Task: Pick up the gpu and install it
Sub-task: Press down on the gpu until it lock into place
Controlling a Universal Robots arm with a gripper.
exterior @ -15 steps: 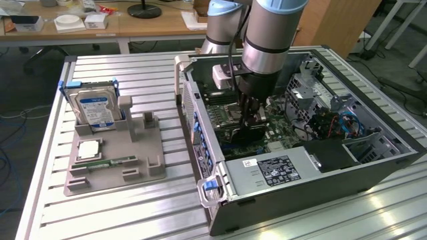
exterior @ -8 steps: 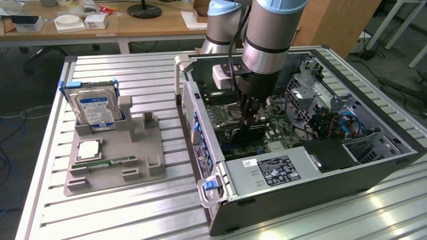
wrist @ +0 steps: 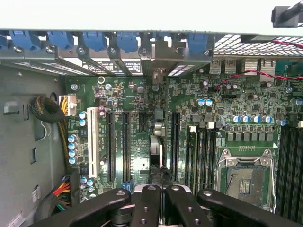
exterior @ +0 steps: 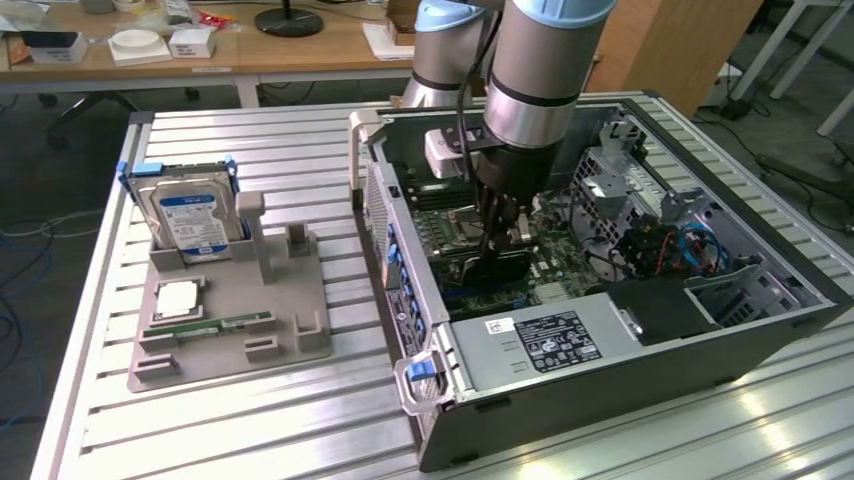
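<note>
My gripper (exterior: pixel 499 232) reaches down into the open computer case (exterior: pixel 747 345) and is shut on the gpu (exterior: pixel 495 266), a thin dark card held on edge just above the green motherboard (exterior: pixel 567 262). In the wrist view the two black fingers (wrist: pixel 146 205) of the gripper (wrist: pixel 161 191) press together on the card. The gpu (wrist: pixel 156 152) shows edge-on, standing over the board between the long black expansion slots (wrist: pixel 126 146) and another slot (wrist: pixel 175 146). I cannot tell whether its lower edge touches a slot.
A grey parts holder (exterior: pixel 287 320) on the exterior view's left carries a silver hard drive (exterior: pixel 191 215), a processor (exterior: pixel 178 298) and a green memory stick (exterior: pixel 227 324). Blue latches (wrist: pixel 94 40) line the case's rear bracket wall. Cable bundles (wrist: pixel 47 111) and the empty processor socket (wrist: pixel 246 177) flank the slots.
</note>
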